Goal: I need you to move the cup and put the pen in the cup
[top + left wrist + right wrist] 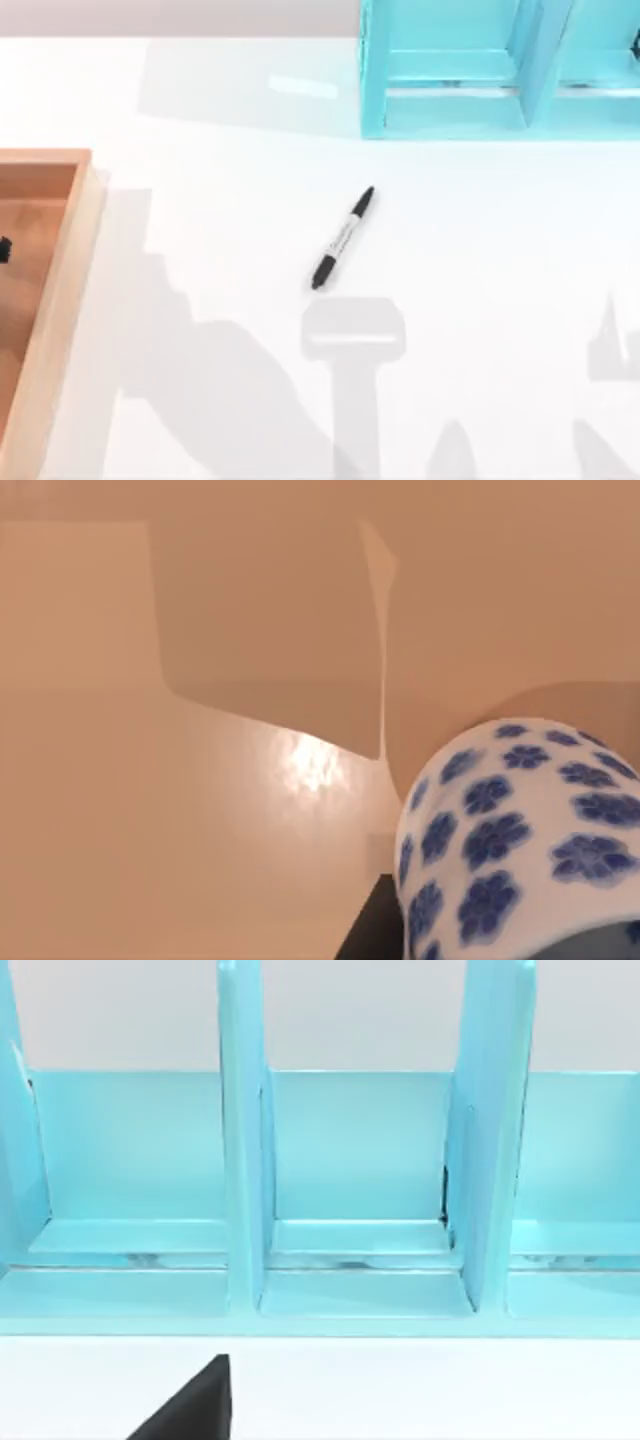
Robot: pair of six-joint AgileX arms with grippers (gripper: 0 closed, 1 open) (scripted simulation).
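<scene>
The cup (520, 840) lies close beside the left end effector inside the wooden tray (60, 300); its grip I cannot tell.

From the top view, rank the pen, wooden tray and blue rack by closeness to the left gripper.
1. wooden tray, left edge, where the left gripper is.
2. pen, table's middle.
3. blue rack, far right.

1. White table (230, 150) w/ soft grey shadows along lower part of top view.
2. Turquoise shelf unit (450, 70), upper right, w/ upright dividers.
3. Wooden tray (60, 300) at left edge.
4. Pale wall strip (180, 15) across top.
</scene>
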